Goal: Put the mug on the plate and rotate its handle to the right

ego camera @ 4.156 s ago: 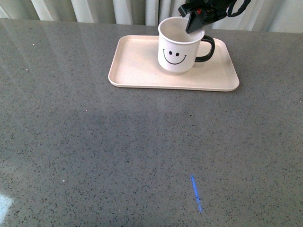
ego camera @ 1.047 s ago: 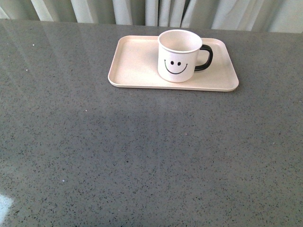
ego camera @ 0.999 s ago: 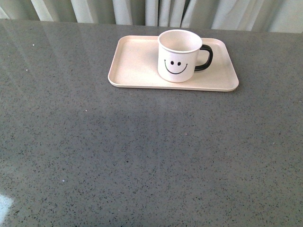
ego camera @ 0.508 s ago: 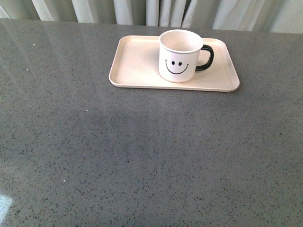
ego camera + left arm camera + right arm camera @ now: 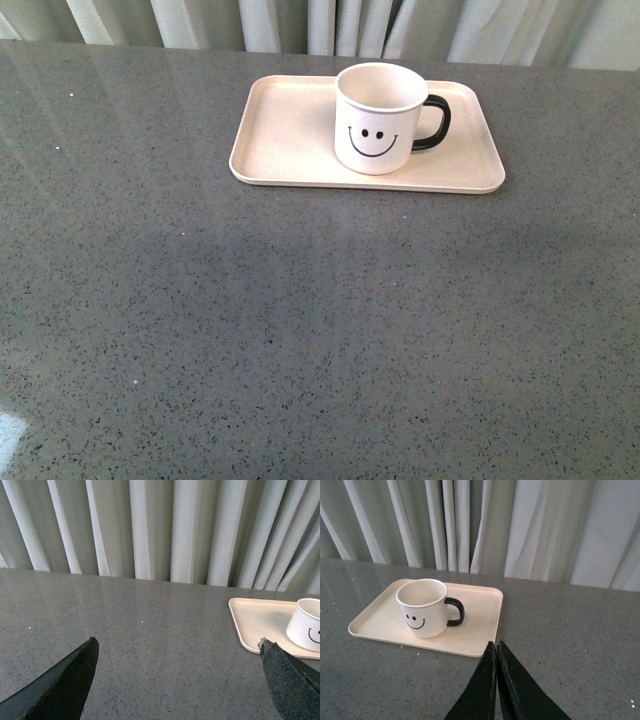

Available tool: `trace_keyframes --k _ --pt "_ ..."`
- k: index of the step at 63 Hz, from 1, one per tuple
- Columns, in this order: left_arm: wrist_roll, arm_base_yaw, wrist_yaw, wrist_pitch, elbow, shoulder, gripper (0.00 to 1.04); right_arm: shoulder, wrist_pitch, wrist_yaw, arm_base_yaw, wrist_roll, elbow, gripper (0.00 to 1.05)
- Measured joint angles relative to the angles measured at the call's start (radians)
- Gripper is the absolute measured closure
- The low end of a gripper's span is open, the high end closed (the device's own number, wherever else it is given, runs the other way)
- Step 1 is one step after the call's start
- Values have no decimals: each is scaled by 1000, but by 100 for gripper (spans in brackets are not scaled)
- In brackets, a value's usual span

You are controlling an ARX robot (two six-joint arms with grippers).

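The white mug (image 5: 380, 120) with a black smiley face stands upright on the pale pink-beige plate (image 5: 285, 130), right of the plate's middle. Its black handle (image 5: 435, 122) points right. Neither gripper shows in the front view. In the right wrist view the mug (image 5: 422, 609), its handle (image 5: 456, 612) and the plate (image 5: 480, 607) lie beyond my right gripper (image 5: 496, 645), which is shut and empty, clear of the plate's edge. In the left wrist view my left gripper (image 5: 177, 647) is open and empty over bare table, with the plate (image 5: 252, 622) and the mug (image 5: 306, 625) off to one side.
The grey speckled table (image 5: 300, 330) spreads in front of the plate. Pale pleated curtains (image 5: 300, 20) hang behind the table's far edge.
About four seconds ago a gripper was at the mug's rim; it has since left the front view. The mug now stands free. Over the last second nothing has visibly moved.
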Motion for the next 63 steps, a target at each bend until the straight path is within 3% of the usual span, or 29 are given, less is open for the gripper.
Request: trace_keyframes --k 21,63 --pt "0 0 0 0 0 0 9 -332 -282 0 0 0 -30 103" --pt "0 0 0 0 0 0 9 -703 -636 0 0 0 -31 103"
